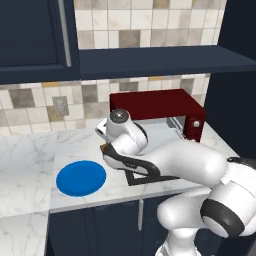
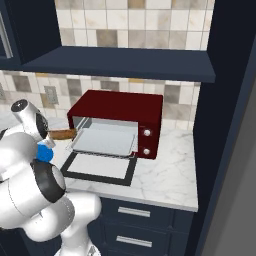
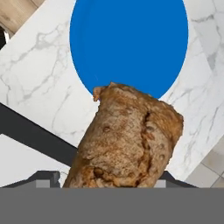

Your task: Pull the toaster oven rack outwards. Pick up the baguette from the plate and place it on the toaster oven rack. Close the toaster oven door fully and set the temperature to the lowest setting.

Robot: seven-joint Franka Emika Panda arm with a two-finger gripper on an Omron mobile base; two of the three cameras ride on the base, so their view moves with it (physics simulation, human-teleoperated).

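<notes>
Hand (image 3: 114,186) grasping baguette (image 3: 129,142), lifted off plate (image 1: 81,178); toaster oven rack (image 2: 106,141) pulled out, toaster oven door (image 2: 98,167) open. Remaining: placing, closing, temperature.

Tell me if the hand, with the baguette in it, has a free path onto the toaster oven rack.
Probably yes. The toaster oven door lies flat open, the toaster oven rack is pulled out and bare, and the baguette sits just beside its left edge with nothing between.

dark red toaster oven (image 2: 117,107), bright blue plate (image 1: 81,178), brown baguette (image 3: 129,144)
</notes>
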